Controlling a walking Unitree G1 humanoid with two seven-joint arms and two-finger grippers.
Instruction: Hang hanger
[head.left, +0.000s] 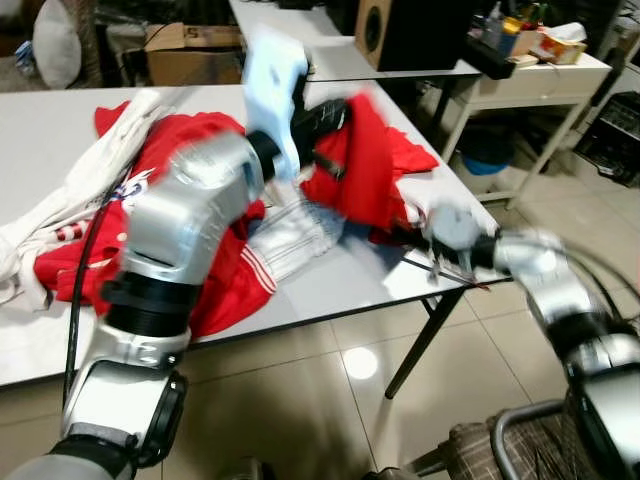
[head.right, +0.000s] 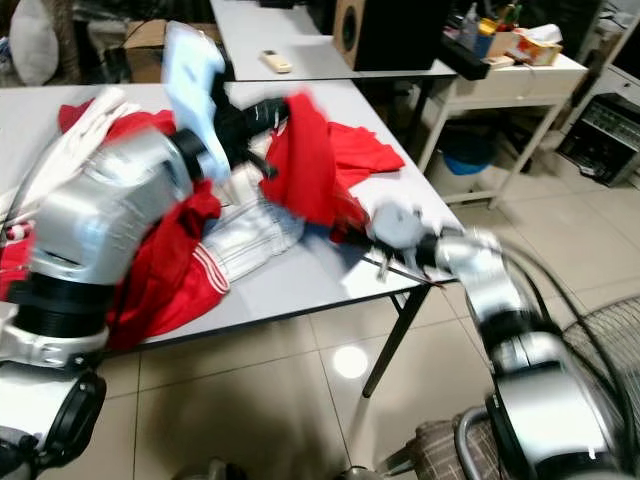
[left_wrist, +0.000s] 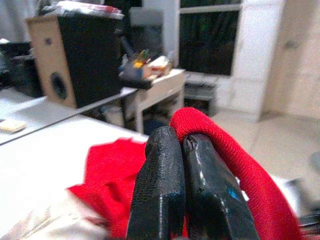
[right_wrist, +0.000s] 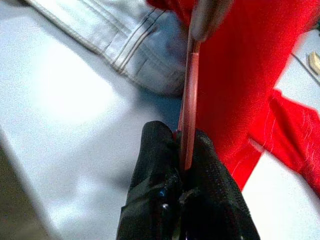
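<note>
**A:** Head views first: the left gripper (head.left: 335, 115) is up over the white table (head.left: 40, 130), pinching a red shirt (head.left: 375, 160) so it hangs off the tabletop. Clothes pile (head.left: 180, 230) sits at about 9 o'clock from it.

**B:** And the right gripper (head.right: 375, 235)? It's at 4 o'clock from the shirt, by the table's near corner (blurry there).

**A:** Left wrist view: fingers (left_wrist: 160, 190) pressed together with red cloth folded over them.

**B:** Right wrist view: fingers (right_wrist: 157, 165) clamped on the hanger (right_wrist: 189, 110), a thin reddish bar running up into the shirt, pale jeans (right_wrist: 125, 40) lying beside it.
</note>
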